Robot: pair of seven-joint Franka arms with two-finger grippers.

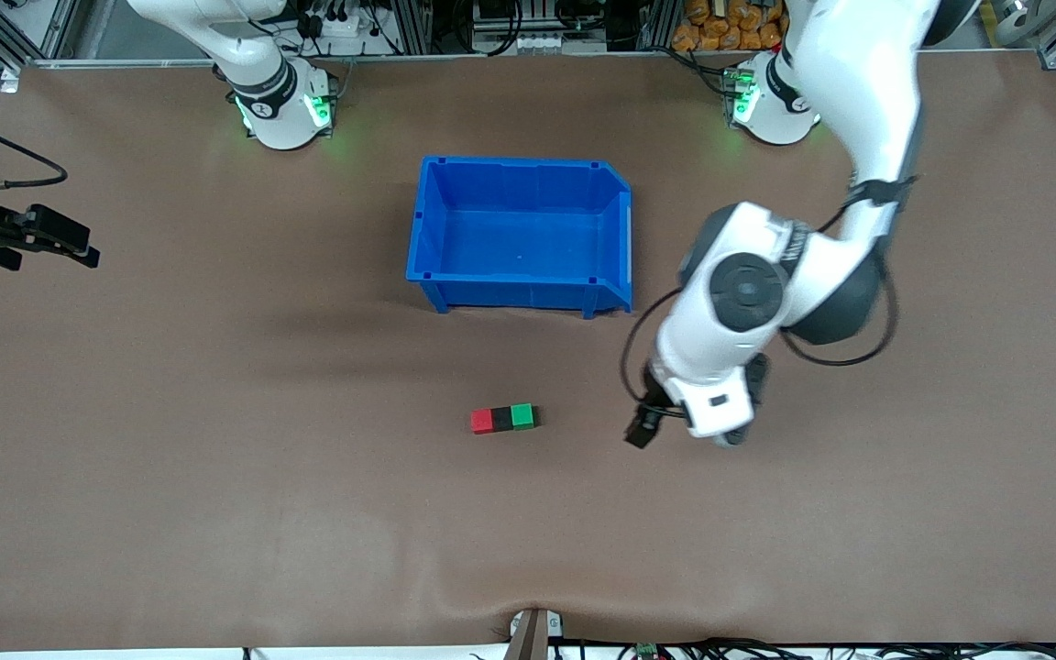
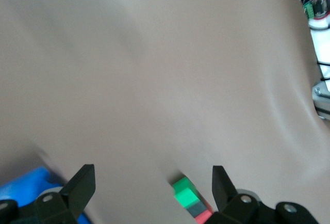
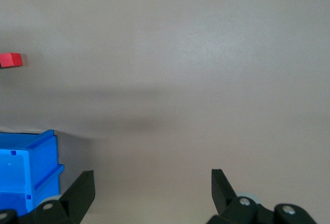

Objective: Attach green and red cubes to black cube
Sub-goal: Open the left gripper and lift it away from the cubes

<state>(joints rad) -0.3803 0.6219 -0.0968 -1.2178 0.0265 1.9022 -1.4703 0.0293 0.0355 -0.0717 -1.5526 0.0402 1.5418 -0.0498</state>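
Partly seen — black cube (image 1: 502, 419), left gripper (image 2: 153, 180) spread

i cannot read any text, label, brand or number here. the blue bin (image 1: 521, 235), the three joined cubes (image 1: 503, 419) and the brown table cover (image 1: 216, 477) carry no writing. a small mark sits on each arm base, but it is too small to read.

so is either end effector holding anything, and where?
Nothing held. Left end effector is open above bare table beside the red, black, green row; right end effector is open, waiting.
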